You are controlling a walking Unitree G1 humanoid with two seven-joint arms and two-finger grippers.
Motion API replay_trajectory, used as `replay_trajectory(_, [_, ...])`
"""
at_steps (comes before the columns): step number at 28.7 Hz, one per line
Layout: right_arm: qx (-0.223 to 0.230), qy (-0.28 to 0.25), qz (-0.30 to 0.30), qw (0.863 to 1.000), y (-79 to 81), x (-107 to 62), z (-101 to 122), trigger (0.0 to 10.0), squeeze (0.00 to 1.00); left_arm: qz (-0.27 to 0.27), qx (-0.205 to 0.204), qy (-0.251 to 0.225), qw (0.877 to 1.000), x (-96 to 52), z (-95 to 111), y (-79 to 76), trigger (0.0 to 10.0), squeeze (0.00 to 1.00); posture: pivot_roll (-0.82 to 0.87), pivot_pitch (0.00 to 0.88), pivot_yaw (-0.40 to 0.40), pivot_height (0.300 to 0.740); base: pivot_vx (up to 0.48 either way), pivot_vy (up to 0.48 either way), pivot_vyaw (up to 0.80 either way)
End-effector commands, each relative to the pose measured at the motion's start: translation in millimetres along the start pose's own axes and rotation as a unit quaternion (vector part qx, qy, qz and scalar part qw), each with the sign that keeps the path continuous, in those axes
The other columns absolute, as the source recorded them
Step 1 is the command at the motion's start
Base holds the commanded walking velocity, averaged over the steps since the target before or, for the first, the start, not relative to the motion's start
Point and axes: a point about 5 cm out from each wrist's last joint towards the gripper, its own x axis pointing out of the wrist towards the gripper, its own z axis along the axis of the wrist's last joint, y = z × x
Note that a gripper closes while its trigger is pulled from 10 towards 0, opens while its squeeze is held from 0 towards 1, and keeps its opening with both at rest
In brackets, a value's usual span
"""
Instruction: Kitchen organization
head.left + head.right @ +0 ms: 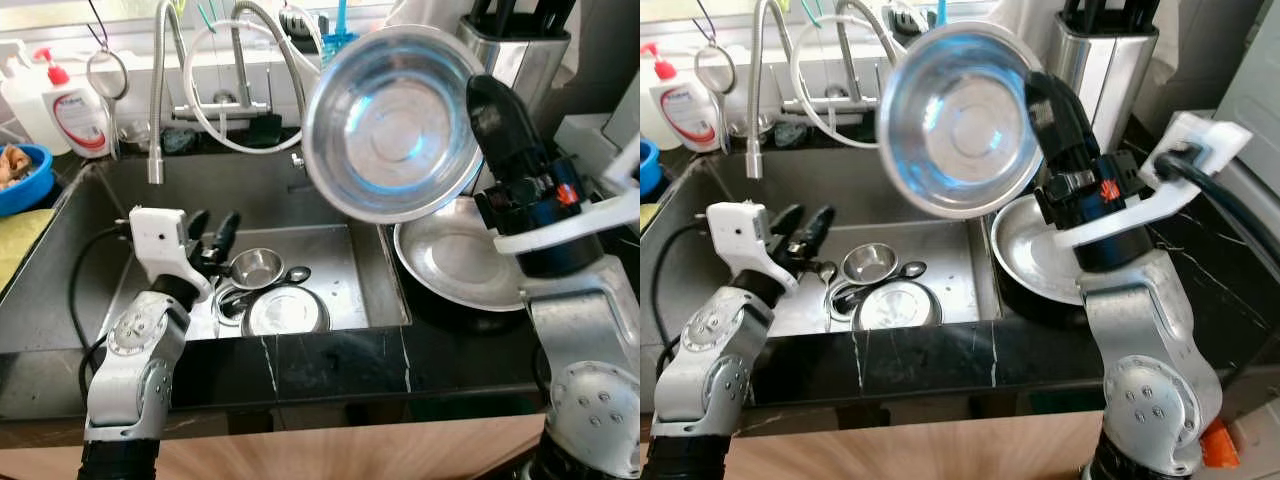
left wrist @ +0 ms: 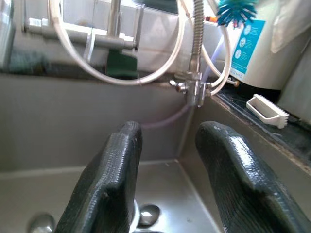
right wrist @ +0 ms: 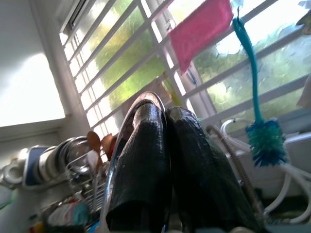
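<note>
Right gripper (image 1: 487, 100) lifts the shiny round steel bowl (image 1: 392, 120) above the grey sink's (image 1: 380, 290) right edge, fingers clamped on its rim. Left gripper (image 1: 214, 232) hovers inside, fingers apart.

A grey stainless sink basin (image 1: 330, 200) occupies the centre of the head views, set into a black marble-veined countertop (image 1: 330, 365) with a light wood cabinet front (image 1: 330, 455) along the lower edge of the frame. A chrome faucet with a flexible hose (image 1: 160, 90) rises at the upper left of centre, and white tubing (image 1: 215, 125) loops beside it at the back of the sink. In the right wrist view, a window with white bars (image 3: 146, 53) fills the upper part of the frame, with bright daylight and green foliage behind it.
</note>
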Motion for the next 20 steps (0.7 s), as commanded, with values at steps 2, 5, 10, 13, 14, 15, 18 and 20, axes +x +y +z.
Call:
replay_trajectory(2, [0.000, -0.003, 0.033, 0.999, 10.8, -2.5, 2, 10.0, 0.00, -0.021, -0.056, -0.004, 0.998, 2.2, 8, -1.2, 10.0, 0.00, 0.02, 0.037, 0.031, 0.740, 0.000, 0.000, 0.00])
replay_trajectory(5, [-0.008, 0.001, 0.015, 1.000, 5.0, -6.8, 1, 10.0, 0.00, -0.034, -0.109, -0.003, 0.993, 1.4, 11, -0.1, 10.0, 0.00, 0.02, 0.038, 0.030, 0.740, 0.000, 0.000, 0.00])
replay_trajectory(10, [-0.056, 0.039, -0.051, 0.996, -14.5, -14.0, -5, 10.0, 0.00, -0.046, -0.134, 0.008, 0.990, -0.5, 10, -0.4, 10.0, 0.00, 0.02, 0.040, 0.028, 0.740, 0.000, 0.000, 0.00])
replay_trajectory(13, [-0.094, 0.097, -0.062, 0.989, -19.1, -22.9, -25, 10.0, 0.00, -0.062, -0.165, 0.017, 0.984, -2.8, 9, -2.6, 10.0, 0.00, 0.02, 0.044, 0.028, 0.740, 0.000, 0.000, 0.00])
replay_trajectory(14, [-0.092, 0.103, -0.060, 0.988, -18.3, -24.2, -28, 10.0, 0.00, -0.064, -0.170, 0.019, 0.983, -3.4, 8, -2.7, 10.0, 0.00, 0.02, 0.044, 0.028, 0.740, 0.000, 0.000, 0.00])
replay_trajectory(15, [-0.088, 0.104, -0.058, 0.989, -17.2, -24.4, -29, 10.0, 0.00, -0.065, -0.172, 0.021, 0.983, -3.9, 8, -2.5, 10.0, 0.00, 0.02, 0.043, 0.028, 0.740, 0.000, 0.000, 0.00])
replay_trajectory(18, [-0.110, 0.125, -0.053, 0.985, -15.9, -22.5, -34, 10.0, 0.00, -0.076, -0.197, 0.017, 0.977, -4.3, 11, -3.9, 10.0, 0.00, 0.02, 0.044, 0.029, 0.740, 0.000, 0.000, 0.00])
replay_trajectory(20, [-0.115, 0.132, -0.046, 0.983, -14.6, -22.5, -37, 10.0, 0.00, -0.092, -0.207, 0.017, 0.974, -4.5, 13, -7.1, 10.0, 0.00, 0.02, 0.044, 0.029, 0.740, 0.000, 0.000, 0.00])
